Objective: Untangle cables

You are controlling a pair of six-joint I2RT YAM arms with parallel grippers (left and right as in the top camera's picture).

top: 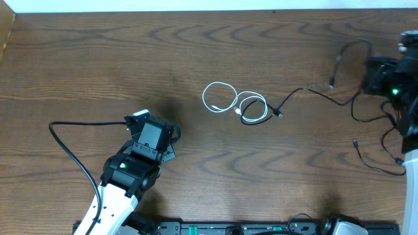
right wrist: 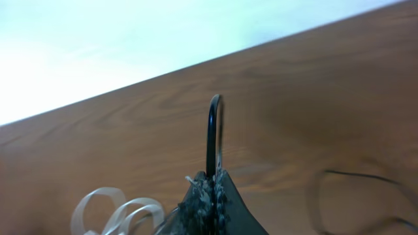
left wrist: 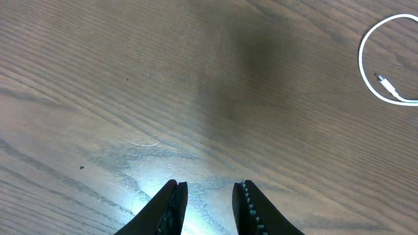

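The cables lie mid-table: a white cable (top: 219,98) in two loops, tangled with a small black loop (top: 255,116). From that loop a thin black cable (top: 307,91) runs right toward my right gripper (top: 371,73). The right wrist view shows that gripper (right wrist: 214,176) shut on a black cable (right wrist: 211,130) that arches up out of its fingertips, with the white loops (right wrist: 111,207) blurred at lower left. My left gripper (top: 153,134) is at lower left, well apart from the cables. Its jaws (left wrist: 209,186) stand open over bare wood, and one white loop (left wrist: 366,65) shows at the upper right.
More thin black cable (top: 375,163) trails along the table's right side under the right arm, and also shows in the right wrist view (right wrist: 356,176). A thick black arm cable (top: 72,153) curves left of the left arm. The table's far edge (top: 196,12) runs along the top.
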